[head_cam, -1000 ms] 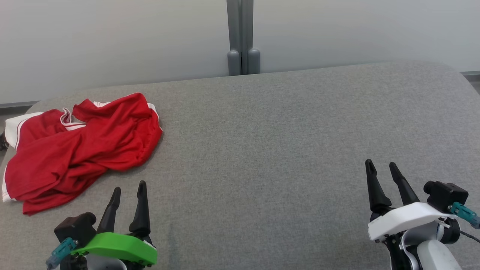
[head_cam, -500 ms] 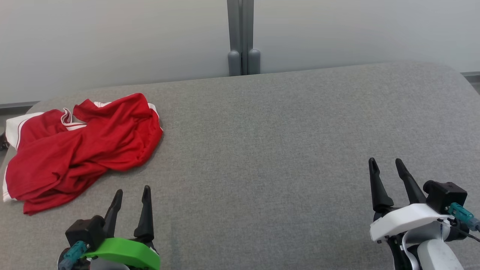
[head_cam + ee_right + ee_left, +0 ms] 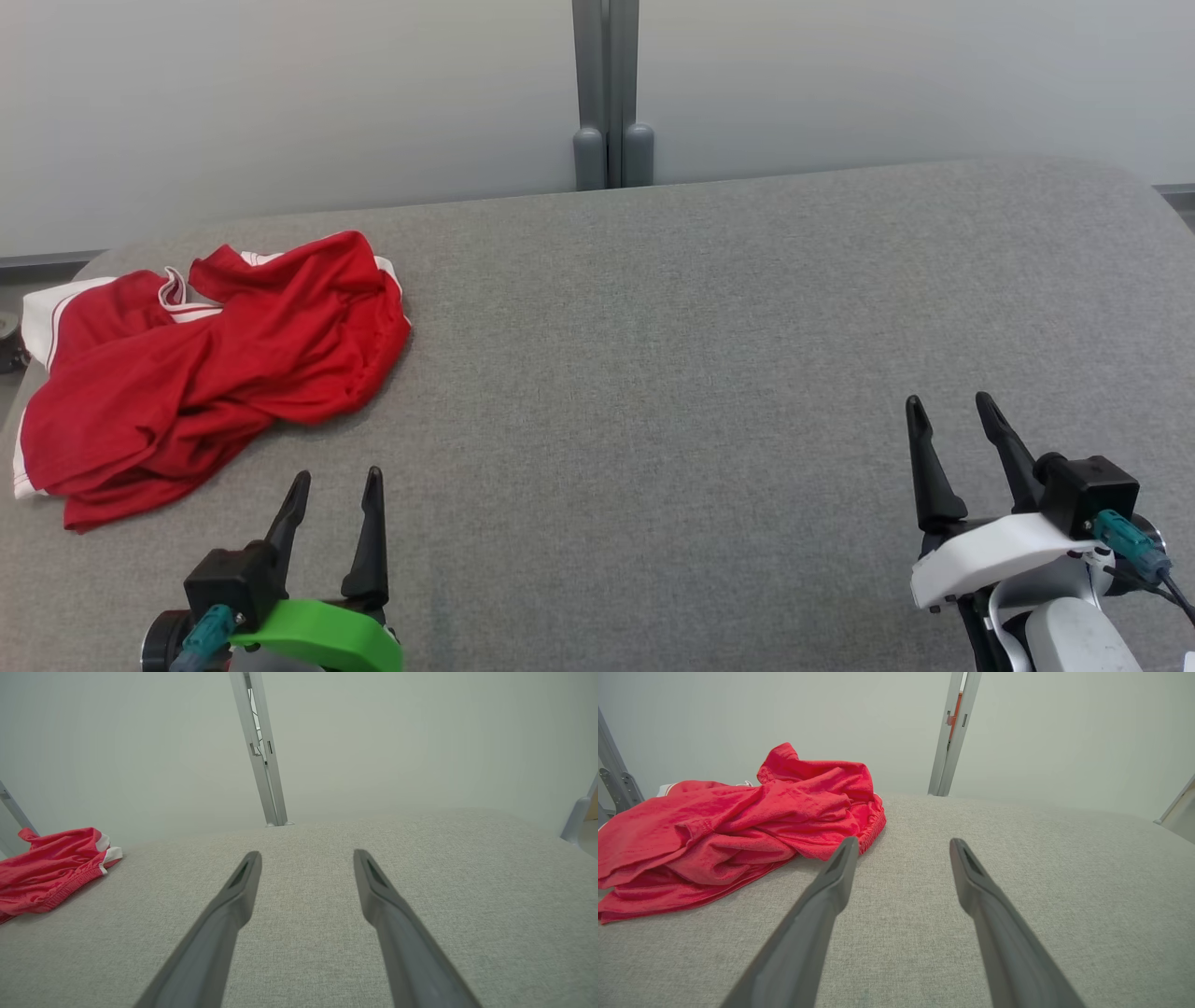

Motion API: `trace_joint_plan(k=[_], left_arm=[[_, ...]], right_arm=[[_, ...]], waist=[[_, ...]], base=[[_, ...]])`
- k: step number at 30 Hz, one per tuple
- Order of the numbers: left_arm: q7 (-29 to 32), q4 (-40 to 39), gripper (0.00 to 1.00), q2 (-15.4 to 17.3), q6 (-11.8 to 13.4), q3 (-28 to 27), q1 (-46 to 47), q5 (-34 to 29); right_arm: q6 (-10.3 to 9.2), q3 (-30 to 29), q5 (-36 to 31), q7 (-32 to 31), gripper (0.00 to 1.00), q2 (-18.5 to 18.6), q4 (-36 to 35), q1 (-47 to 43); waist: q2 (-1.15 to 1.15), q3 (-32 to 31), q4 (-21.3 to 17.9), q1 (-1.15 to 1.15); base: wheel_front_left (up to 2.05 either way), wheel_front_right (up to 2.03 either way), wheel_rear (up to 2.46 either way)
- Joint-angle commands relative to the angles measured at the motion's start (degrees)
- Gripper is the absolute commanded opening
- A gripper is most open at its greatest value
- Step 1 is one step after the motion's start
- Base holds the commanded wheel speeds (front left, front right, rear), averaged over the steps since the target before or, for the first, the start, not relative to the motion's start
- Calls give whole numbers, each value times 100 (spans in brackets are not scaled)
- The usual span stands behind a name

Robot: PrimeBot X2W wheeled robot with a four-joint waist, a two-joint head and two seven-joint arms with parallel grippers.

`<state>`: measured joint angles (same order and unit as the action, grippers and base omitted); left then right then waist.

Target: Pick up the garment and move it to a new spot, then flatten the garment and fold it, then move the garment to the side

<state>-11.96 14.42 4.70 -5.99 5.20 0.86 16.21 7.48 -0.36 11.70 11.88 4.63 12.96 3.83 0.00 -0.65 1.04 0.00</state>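
A crumpled red garment (image 3: 205,373) with white trim lies in a heap at the left of the grey padded table (image 3: 672,355). It also shows in the left wrist view (image 3: 738,816) and at the left edge of the right wrist view (image 3: 51,868). My left gripper (image 3: 336,478) is open, low at the near left, just short of the garment's near edge and a little to its right, holding nothing. My right gripper (image 3: 950,403) is open at the near right, far from the garment, with bare table between its fingers.
A pale wall runs behind the table, with a grey upright post (image 3: 611,93) at its middle. The table's far right corner is rounded (image 3: 1130,182). Broad bare cloth stretches from the garment across to the right gripper.
My left gripper has drawn back toward the near edge and shifted slightly right. The right gripper has shifted only slightly. The garment has not moved.
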Motion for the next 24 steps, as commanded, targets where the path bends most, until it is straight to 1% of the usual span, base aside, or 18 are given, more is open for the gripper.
trace_joint_plan(k=[1, 11, 19, 24], left_arm=[[-47, -8, 100, 31, -19, -10, -36, -169], [-161, 135, 100, -9, -51, -58, -38, -530], [-245, 212, 100, -84, -91, -170, -64, -620], [-290, 279, 100, -104, -100, -204, -45, -800]], right_arm=[[2, 13, -145, 63, 100, 1, -10, -16], [2, 3, -412, 169, 100, -50, 69, -73], [2, -52, -546, 255, 100, -82, 115, -104], [1, -77, -710, 307, 100, -101, 148, -110]], waist=[[0, -4, -8, 0], [0, 5, -34, 0], [0, 1, -36, 0], [0, 4, -31, 0]], base=[[0, 0, 0], [0, 0, 0], [0, 0, 0], [0, 0, 0]])
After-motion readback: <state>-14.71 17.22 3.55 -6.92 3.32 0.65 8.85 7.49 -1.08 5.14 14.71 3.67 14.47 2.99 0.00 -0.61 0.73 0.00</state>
